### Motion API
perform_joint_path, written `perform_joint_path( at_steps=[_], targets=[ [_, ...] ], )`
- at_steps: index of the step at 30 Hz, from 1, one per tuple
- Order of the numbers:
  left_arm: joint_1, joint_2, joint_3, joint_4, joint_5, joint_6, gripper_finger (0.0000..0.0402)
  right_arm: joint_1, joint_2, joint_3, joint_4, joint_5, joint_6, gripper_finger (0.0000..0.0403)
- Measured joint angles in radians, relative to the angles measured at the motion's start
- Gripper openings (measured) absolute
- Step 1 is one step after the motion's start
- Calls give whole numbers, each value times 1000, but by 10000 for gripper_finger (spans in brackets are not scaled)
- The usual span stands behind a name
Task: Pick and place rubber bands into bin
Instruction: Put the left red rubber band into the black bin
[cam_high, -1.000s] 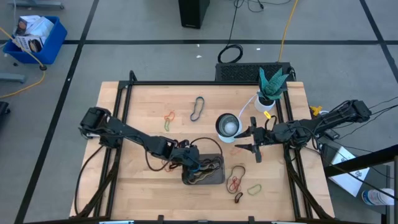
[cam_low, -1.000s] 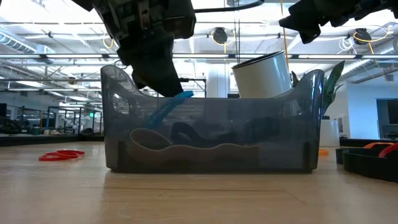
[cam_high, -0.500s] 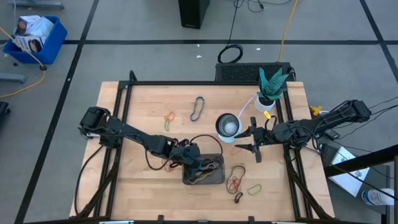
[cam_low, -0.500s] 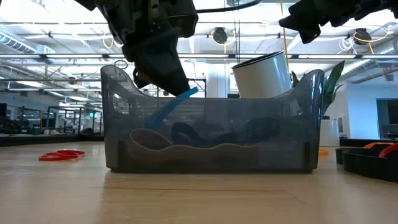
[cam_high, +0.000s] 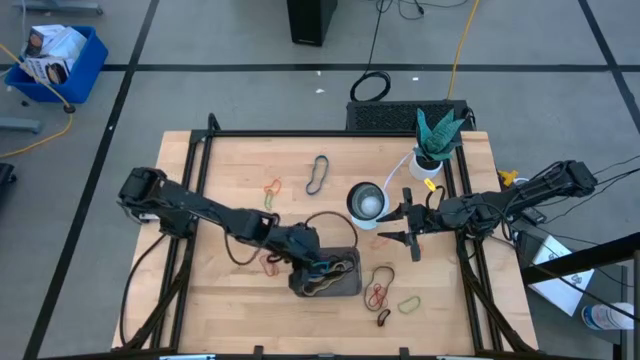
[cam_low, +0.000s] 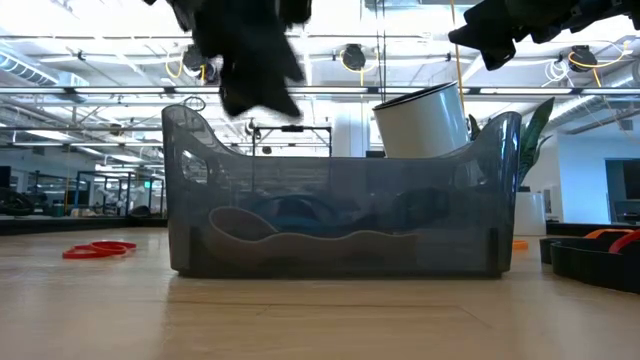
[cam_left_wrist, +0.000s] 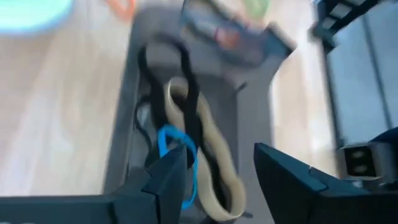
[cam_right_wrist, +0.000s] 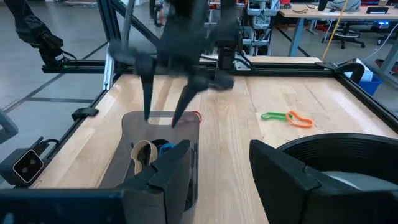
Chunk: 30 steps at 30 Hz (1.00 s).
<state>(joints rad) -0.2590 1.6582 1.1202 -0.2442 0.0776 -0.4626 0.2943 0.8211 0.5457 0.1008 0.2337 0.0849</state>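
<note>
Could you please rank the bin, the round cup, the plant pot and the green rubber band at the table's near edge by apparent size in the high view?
1. The bin
2. The round cup
3. The plant pot; its leaves hide part of it, so this is less sure
4. The green rubber band

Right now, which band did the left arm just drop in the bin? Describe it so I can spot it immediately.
Find the small shallow dark grey rectangular bin at the front middle of the wooden table, under the open left end effector. Inside lies a thin blue rubber band, beside a wide tan band and black bands; it is the only blue one.
</note>
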Motion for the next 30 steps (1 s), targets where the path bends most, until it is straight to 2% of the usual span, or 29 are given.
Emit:
perform_joint_path(
  at_steps=[6,14,18,24,30],
  targets=[
    [23,-161,0,-37,1,58,204,0,0,0,9,0,0,159],
    [14,-397,2,-379,2,18,204,0,0,0,12,0,0,162],
    [1,-474,2,-514,1,-5,203,0,0,0,14,0,0,159],
    [-10,-493,1,-602,-29,92,201,0,0,0,15,0,0,160],
    [-15,-418,-21,-635,-60,296,187,0,0,0,15,1,7,160]
  ],
)
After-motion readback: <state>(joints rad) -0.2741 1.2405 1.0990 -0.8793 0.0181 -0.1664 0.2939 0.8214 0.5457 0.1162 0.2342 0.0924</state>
